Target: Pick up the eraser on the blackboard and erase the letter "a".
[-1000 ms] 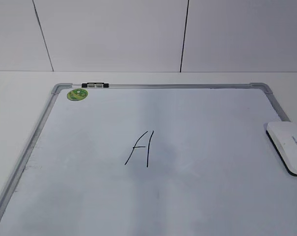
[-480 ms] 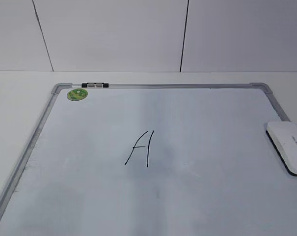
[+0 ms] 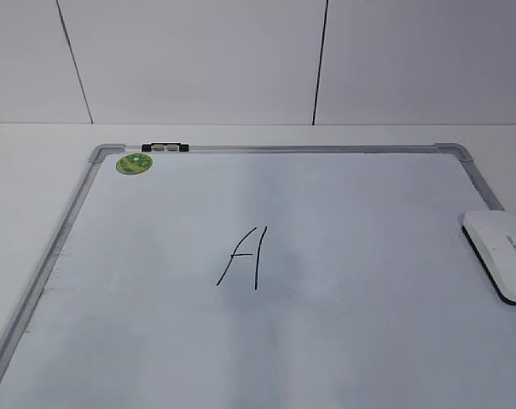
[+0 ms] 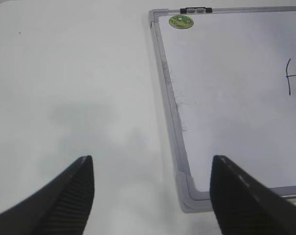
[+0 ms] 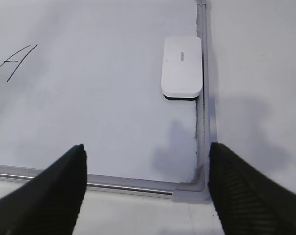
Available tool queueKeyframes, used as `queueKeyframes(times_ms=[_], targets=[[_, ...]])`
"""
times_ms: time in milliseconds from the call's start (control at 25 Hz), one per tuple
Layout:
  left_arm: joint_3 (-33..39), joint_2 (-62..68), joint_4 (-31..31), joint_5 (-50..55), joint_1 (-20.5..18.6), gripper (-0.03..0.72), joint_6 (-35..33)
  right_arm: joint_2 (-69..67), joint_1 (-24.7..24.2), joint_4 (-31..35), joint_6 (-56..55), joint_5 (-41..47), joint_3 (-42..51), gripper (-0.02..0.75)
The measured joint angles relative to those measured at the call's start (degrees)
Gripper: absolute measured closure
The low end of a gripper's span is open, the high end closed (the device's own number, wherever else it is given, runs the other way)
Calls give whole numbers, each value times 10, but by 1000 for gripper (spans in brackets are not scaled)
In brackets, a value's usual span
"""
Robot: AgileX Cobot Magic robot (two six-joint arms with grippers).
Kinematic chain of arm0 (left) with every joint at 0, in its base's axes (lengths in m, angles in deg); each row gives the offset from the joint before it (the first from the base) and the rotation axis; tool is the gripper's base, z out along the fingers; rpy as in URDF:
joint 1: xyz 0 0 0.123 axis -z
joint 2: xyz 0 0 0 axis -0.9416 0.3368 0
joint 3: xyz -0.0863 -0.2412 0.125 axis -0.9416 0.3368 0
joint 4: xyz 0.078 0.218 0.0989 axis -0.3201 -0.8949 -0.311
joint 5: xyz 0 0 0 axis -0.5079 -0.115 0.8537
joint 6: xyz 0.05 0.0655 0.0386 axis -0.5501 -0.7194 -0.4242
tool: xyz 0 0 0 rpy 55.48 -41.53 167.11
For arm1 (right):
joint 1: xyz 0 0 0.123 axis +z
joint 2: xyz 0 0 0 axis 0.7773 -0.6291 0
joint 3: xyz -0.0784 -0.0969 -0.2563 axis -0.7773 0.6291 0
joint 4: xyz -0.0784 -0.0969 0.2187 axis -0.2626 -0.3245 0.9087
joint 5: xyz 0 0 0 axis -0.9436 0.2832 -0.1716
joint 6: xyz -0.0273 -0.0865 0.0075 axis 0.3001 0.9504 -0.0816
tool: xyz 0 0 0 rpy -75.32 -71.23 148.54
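The whiteboard (image 3: 368, 239) lies flat on the white table. The eraser (image 3: 501, 254) lies on it at the right edge, close to the frame. In the right wrist view the eraser (image 5: 182, 66) is ahead of my right gripper (image 5: 146, 147), which is open and empty above the board's near right corner. My left gripper (image 4: 152, 159) is open and empty above the table, beside the board's near left corner (image 4: 189, 198). A tall black capital "A" (image 3: 245, 257) is at the board's middle. No small "a" shows in any view. Neither gripper shows in the exterior view.
A round green sticker (image 3: 134, 164) and a black clip (image 3: 165, 147) sit at the board's far left corner. A white panelled wall (image 3: 240, 60) stands behind the table. Bare white table (image 4: 64, 73) lies left of the board.
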Motion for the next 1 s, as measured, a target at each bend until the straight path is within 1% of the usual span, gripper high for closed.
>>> queueKeyframes(times_ms=[600, 840, 1000], targets=[[0, 0, 0, 0, 0, 132, 0, 0, 0, 0, 0, 0, 1, 146], [0, 0, 0, 0, 0, 155, 0, 0, -1, 0, 0, 0, 1, 146], [0, 0, 0, 0, -1, 168, 0, 0, -37, 0, 0, 0, 1, 146]])
